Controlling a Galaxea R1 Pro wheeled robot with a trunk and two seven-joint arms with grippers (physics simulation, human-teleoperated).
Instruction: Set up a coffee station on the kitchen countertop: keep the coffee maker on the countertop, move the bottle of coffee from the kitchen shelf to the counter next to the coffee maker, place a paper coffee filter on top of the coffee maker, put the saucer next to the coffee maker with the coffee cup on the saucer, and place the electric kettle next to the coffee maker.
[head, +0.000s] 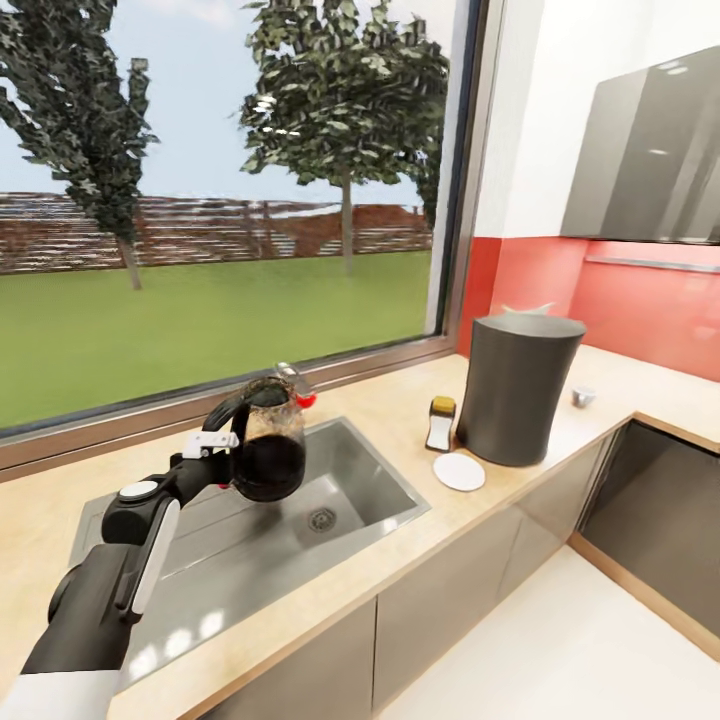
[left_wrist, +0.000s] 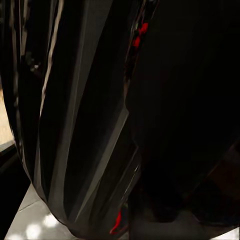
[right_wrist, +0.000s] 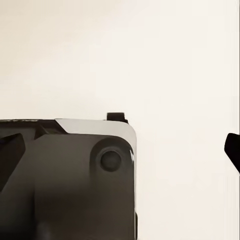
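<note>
Left gripper (head: 222, 452): pinches the kettle (head: 268, 448) by its black handle, holding it in the air over the sink (head: 352, 470), probably so it clears the basin on the way to the maker (head: 517, 388)
Right gripper: dark fingertips poke in at both side edges of the right wrist view, with pale floor between; the fingers are spread wide
Maker: stands on the counter (head: 400, 395) near the corner, with the filter (head: 527, 309) peeking over its rim
Bottle (head: 440, 423): just beside the maker, on the sink side
Saucer (head: 459, 471): flat on the counter in front of the bottle, with no cup on it
Head view: gives the whole layout and the free counter around the maker
Left wrist view: a close dark blur of kettle glass (left_wrist: 90, 125) with red glints, sink floor beneath
</note>
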